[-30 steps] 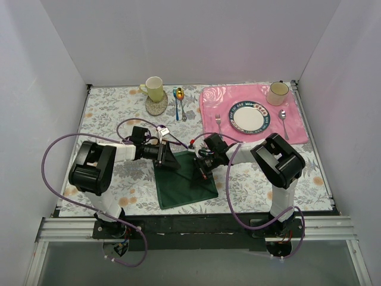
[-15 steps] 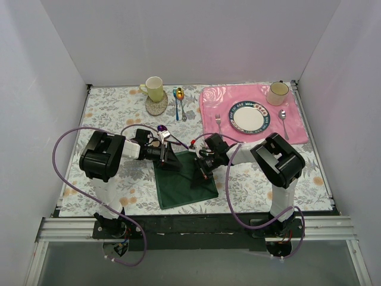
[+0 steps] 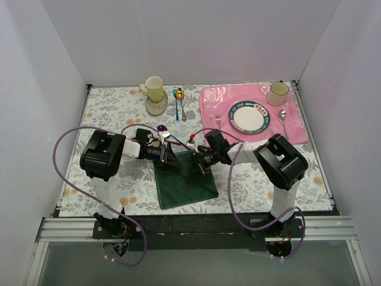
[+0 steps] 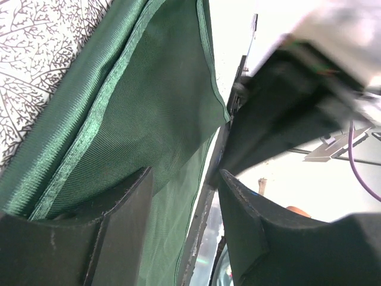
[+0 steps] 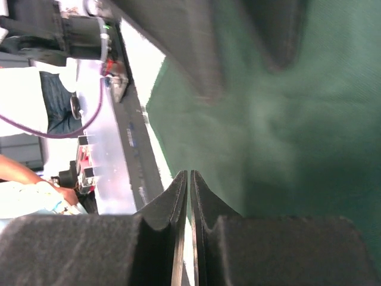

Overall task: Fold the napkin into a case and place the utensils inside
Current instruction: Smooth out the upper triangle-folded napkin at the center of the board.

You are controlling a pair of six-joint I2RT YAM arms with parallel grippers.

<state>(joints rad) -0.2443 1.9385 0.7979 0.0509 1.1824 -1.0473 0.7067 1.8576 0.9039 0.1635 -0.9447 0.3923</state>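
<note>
Though half hidden, right end effector shut but empty over the napkin; left end effector released.

The green napkin lies between the left tool's parted fingers.

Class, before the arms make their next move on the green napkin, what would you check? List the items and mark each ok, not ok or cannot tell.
1. Right gripper holding the napkin: not ok, its fingers are closed on nothing and the cloth lies on the table.
2. Left gripper gripping the napkin: not ok, its jaws stand apart with cloth between them.
3. Napkin folded narrow: not ok, it is a broad sheet.
4. Utensils ready to pick: cannot tell, only a purple bit shows beside the left arm.
</note>
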